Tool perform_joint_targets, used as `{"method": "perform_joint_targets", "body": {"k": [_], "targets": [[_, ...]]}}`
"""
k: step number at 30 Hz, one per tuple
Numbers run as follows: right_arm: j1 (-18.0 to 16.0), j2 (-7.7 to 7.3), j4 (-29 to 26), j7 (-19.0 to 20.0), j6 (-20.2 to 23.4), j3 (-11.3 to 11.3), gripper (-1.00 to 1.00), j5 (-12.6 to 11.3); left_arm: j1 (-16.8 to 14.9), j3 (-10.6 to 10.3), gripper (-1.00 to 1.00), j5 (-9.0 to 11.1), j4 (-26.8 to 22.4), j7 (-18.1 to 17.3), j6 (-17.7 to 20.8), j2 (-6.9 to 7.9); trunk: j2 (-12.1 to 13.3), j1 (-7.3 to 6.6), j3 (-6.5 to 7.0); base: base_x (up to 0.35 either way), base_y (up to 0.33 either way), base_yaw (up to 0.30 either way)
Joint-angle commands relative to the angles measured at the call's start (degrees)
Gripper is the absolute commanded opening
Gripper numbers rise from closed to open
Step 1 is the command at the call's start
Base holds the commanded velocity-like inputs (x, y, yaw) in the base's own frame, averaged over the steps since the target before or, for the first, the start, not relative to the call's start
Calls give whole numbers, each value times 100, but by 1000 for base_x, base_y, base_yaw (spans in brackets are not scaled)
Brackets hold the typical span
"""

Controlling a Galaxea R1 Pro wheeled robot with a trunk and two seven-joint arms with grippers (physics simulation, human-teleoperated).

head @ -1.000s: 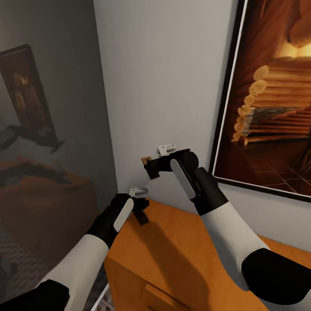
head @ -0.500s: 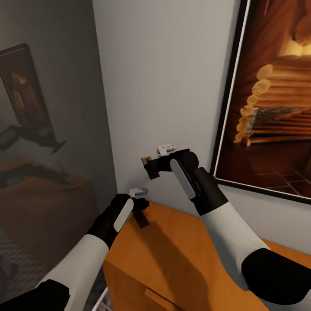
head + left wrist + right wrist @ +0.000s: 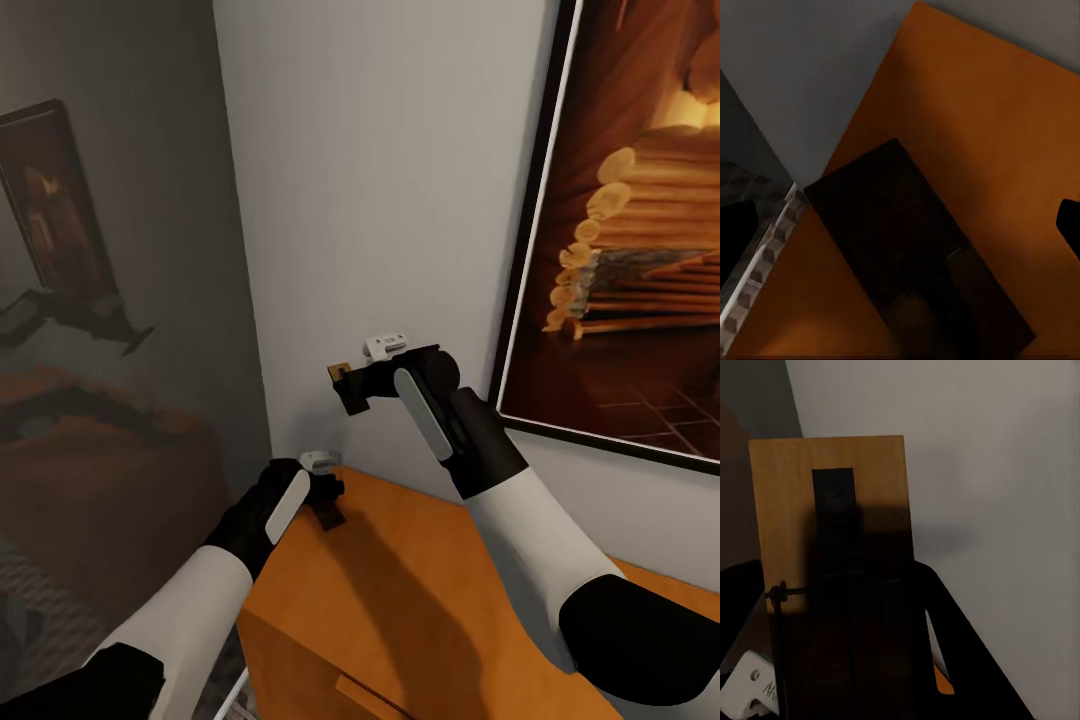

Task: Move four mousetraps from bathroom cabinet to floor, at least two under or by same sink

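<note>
My right gripper hangs in front of the white wall, above the cabinet, shut on a mousetrap; the right wrist view shows that trap close up, tan wood with a dark strip, between the fingers. Lower down, my left gripper is at the cabinet's far-left corner, open over a dark mousetrap that lies on the orange top. That same trap lies across the cabinet top in the left wrist view, with a strip of patterned bathroom floor past the edge. The bathroom sink is out of view.
A large dark-framed painting hangs on the wall at the right, above the cabinet. A grey glossy panel at the left mirrors the arms and the cabinet. The white wall stands directly behind both grippers.
My left gripper has dropped a little toward the trap at the cabinet's corner. The camera has turned slightly, shifting the painting rightward. The right gripper keeps its place in the view.
</note>
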Motion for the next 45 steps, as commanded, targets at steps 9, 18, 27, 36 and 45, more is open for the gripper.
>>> {"method": "perform_joint_targets", "body": {"k": [9,18,27,36,45], "targets": [[-4,0,-3,-41,20,-3,-100,-39,-4,-14,100,305,82,135,231,0,-5,1,-8,0,0,0],[-6,0,-4,-42,20,-9,-100,-33,-4,-14,100,619,49,252,433,0,-5,1,-8,0,0,0],[-2,0,-5,-44,20,-27,-100,-32,-4,-7,100,721,36,264,445,0,-5,1,-8,0,0,0],[-3,0,-3,-45,20,-30,-100,-32,-4,1,100,723,67,281,427,0,-5,1,-8,0,0,0],[0,0,-3,-45,20,-30,-100,-32,-4,8,100,738,105,762,381,0,-5,1,-8,0,0,0]]}}
